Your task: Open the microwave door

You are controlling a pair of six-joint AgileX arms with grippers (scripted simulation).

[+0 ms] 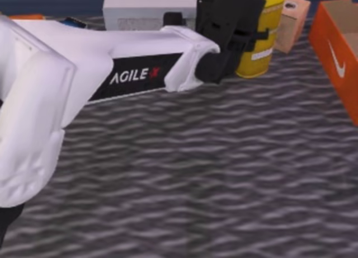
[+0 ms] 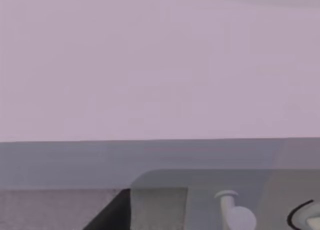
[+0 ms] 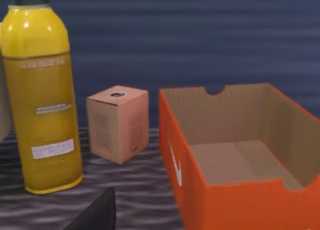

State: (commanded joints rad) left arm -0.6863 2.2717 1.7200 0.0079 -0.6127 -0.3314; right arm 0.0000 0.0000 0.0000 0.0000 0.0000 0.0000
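Overhead, the left arm [image 1: 84, 84] stretches toward the microwave [image 1: 146, 7]; its left gripper [image 1: 232, 28] sits just beside it, before the yellow bottle [image 1: 263, 40]; finger state cannot be told. Beside the bottle stand a small box [image 3: 117, 122] and an orange shoebox [image 3: 240, 160].

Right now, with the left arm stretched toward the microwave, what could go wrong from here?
The left gripper works at the microwave right beside the yellow bottle; swinging outward could topple the bottle onto the small cardboard box. The top view hides the contact, and the left wrist view shows only a knob under the white top, so the hold on the door may be unsure.
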